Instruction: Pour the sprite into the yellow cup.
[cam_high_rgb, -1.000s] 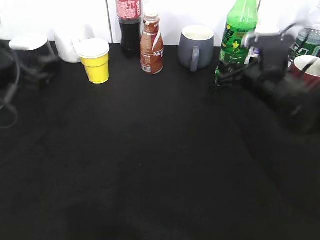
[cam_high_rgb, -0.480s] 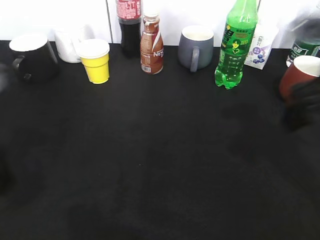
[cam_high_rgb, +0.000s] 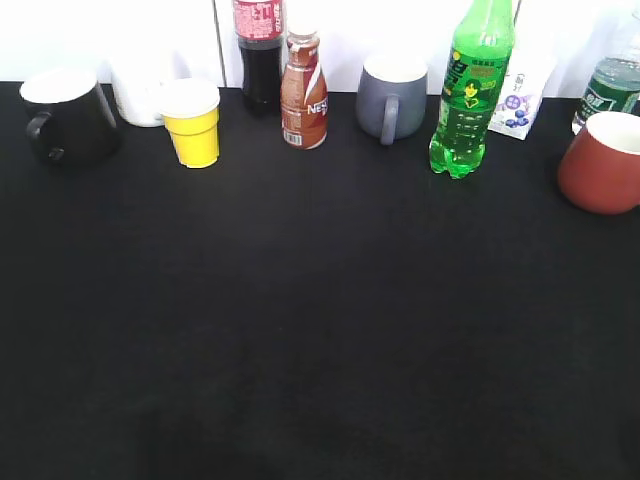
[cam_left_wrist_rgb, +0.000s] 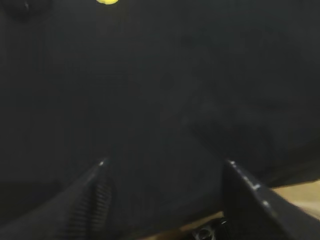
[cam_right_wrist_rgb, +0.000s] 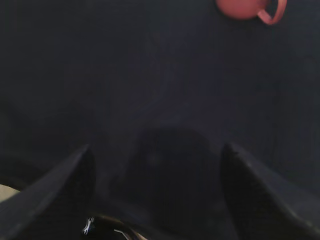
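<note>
The sprite (cam_high_rgb: 471, 90), a tall bright green bottle, stands upright at the back right of the black table. The yellow cup (cam_high_rgb: 193, 123) stands upright at the back left; a sliver of it shows at the top of the left wrist view (cam_left_wrist_rgb: 107, 1). Neither arm shows in the exterior view. My left gripper (cam_left_wrist_rgb: 165, 165) is open and empty over bare black cloth near the table's front edge. My right gripper (cam_right_wrist_rgb: 157, 150) is open and empty over black cloth, well short of the red mug.
Along the back stand a black mug (cam_high_rgb: 65, 115), a white jug (cam_high_rgb: 140, 90), a cola bottle (cam_high_rgb: 259, 55), a brown Nestle bottle (cam_high_rgb: 303, 90), a grey mug (cam_high_rgb: 392, 97), a small carton (cam_high_rgb: 520, 95), a clear green-labelled bottle (cam_high_rgb: 608, 85) and a red mug (cam_high_rgb: 602, 160) (cam_right_wrist_rgb: 245, 7).
Both arms have pulled back out of the exterior view. The right arm, near the sprite a second ago, has withdrawn to the right and front. The sprite and cup stand unmoved.
</note>
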